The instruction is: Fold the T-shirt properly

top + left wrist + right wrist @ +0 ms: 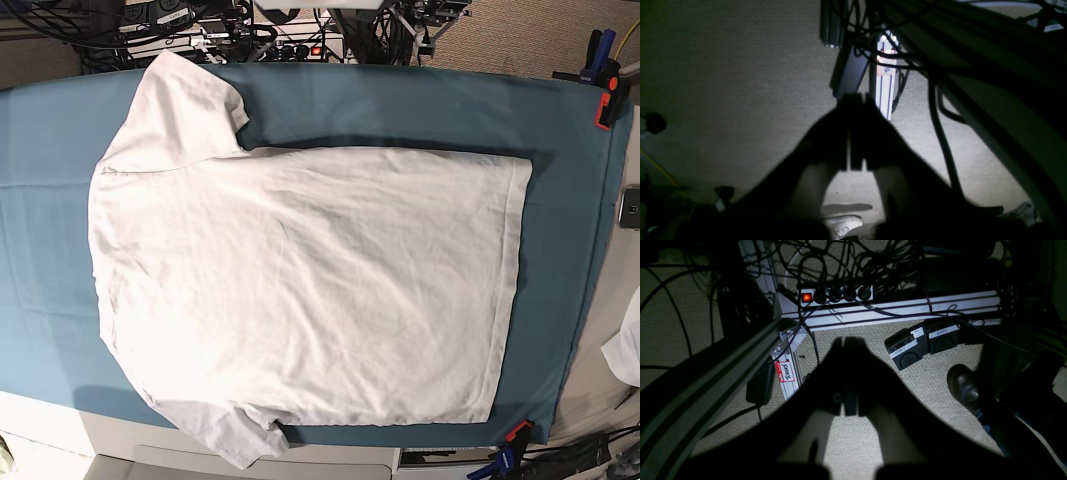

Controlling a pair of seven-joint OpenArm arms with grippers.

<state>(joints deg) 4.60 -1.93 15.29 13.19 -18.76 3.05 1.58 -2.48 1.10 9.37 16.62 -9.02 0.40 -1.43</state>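
T-shirt (310, 270): one, white, lying spread on the teal cloth (570, 250), one sleeve reaching toward the arms' side, the other hanging past the opposite edge. Left gripper (853, 100): fingertips together, pointing down at the floor, holding nothing. Right gripper (850, 340): likewise together, empty, pointing at the floor. Both are standing apart from the shirt. Step in hand: apparently the start, folding not yet begun. Next move: likely calling for lifting both grippers over the cloth, opening them and pinching a sleeve or edge.
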